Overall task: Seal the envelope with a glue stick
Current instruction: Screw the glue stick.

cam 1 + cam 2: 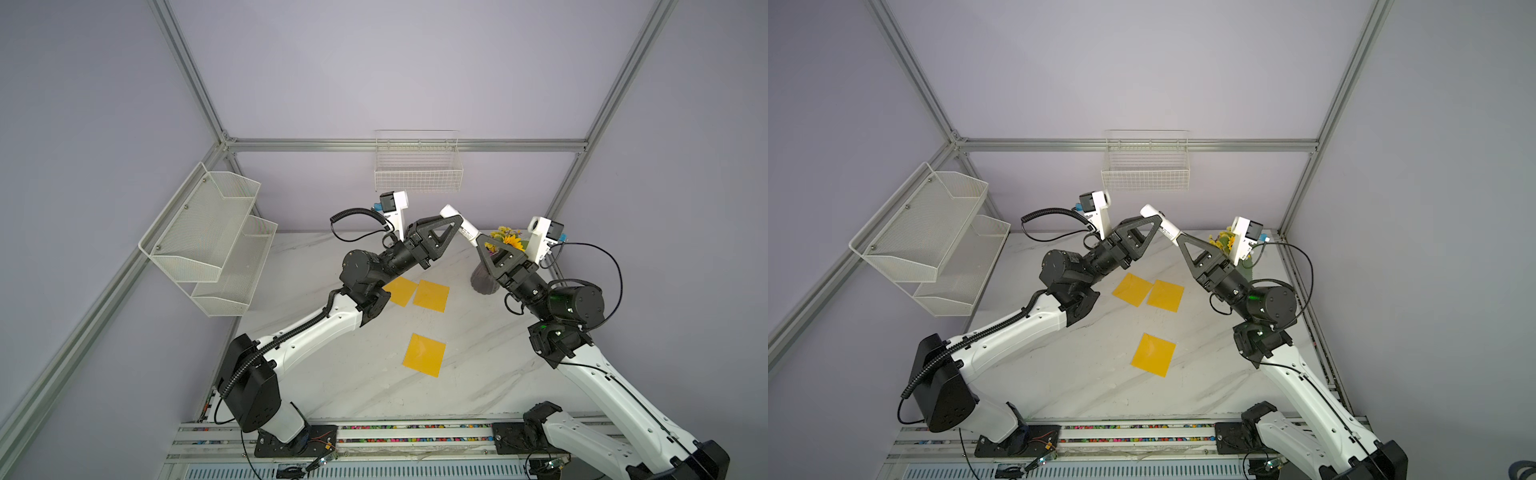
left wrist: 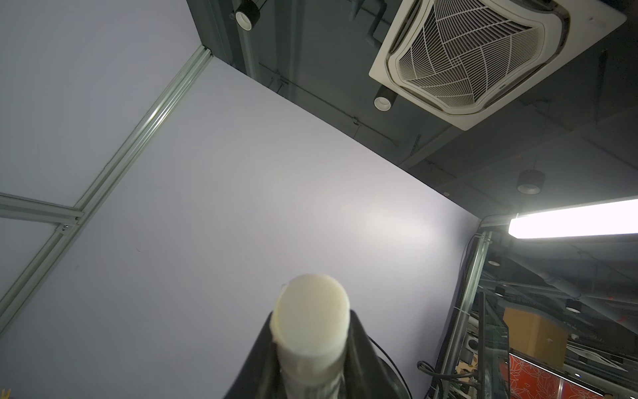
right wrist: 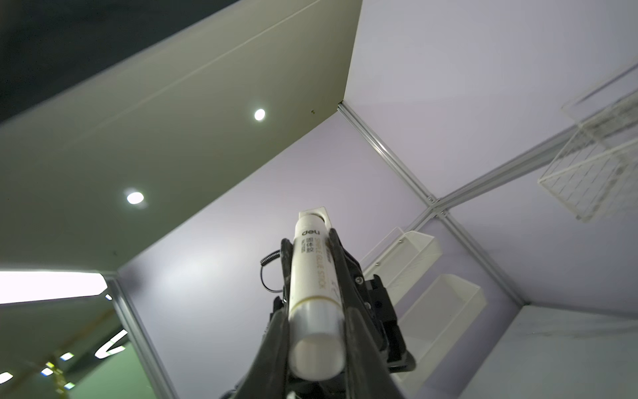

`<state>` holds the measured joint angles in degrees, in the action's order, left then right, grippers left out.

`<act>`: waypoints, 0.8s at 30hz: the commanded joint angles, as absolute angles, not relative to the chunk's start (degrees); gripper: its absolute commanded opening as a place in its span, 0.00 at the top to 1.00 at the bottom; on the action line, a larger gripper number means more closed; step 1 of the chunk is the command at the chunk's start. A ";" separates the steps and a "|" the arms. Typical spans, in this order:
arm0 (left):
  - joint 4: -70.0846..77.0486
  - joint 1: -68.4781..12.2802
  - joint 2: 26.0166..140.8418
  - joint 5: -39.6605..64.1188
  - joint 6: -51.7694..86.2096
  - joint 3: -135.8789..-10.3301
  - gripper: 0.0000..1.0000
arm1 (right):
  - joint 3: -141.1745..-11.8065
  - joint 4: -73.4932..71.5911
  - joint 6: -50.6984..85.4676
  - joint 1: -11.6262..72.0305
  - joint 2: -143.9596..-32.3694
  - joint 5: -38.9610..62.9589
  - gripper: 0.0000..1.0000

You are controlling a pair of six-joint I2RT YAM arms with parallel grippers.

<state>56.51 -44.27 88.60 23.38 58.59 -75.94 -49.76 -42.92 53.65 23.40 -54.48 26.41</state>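
I see the glue stick [image 1: 467, 228] slanting midair: left tool [image 1: 456, 219] clamps its far-left end, right tool [image 1: 478, 241] its near-right end.

The glue stick [image 1: 467, 230] [image 1: 1169, 229] is a white tube with dark print on its label and a whitish, half-clear cap [image 3: 316, 336], which is on. It hangs tilted in the air over the far middle of the table. Its far-left end is in the left gripper [image 1: 455, 218] and its capped near-right end is clamped in the right gripper [image 1: 478, 241].

Three flat yellow squares lie on the table. Two [image 1: 401, 291] [image 1: 431, 295] are side by side at the far middle, and one [image 1: 424, 354] is nearer.
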 commanded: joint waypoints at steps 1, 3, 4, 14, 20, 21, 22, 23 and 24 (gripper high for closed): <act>59.33 -44.27 87.45 23.82 59.53 -75.67 1.00 | -53.96 -40.71 15.79 23.38 -53.61 28.30 0.96; 58.86 -44.27 87.44 23.64 59.33 -75.58 1.00 | -55.66 -39.40 -2.74 23.38 -53.52 36.40 0.93; 59.01 -44.27 87.58 23.57 59.62 -75.61 1.00 | -55.53 -38.87 -11.66 23.38 -53.09 40.63 0.92; 59.03 -44.30 87.28 24.19 59.78 -75.80 1.00 | -54.51 -34.96 -25.29 23.38 -50.98 34.68 0.65; 58.89 -44.30 86.80 24.57 59.36 -75.72 1.00 | -56.96 -24.57 8.95 23.40 -49.28 22.30 0.53; 58.79 -44.30 86.71 24.61 59.18 -75.75 1.00 | -56.12 -25.54 15.63 23.41 -49.06 23.07 0.51; 58.70 -44.29 86.73 24.61 59.15 -75.76 1.00 | -54.88 -27.59 21.98 23.38 -48.89 24.41 0.50; 58.68 -44.20 86.58 24.61 59.15 -75.70 1.00 | -53.78 -29.91 28.32 23.38 -48.86 24.94 0.50; 58.63 -44.19 86.51 24.57 58.95 -75.62 1.00 | -52.68 -31.94 35.90 23.38 -48.91 24.61 0.50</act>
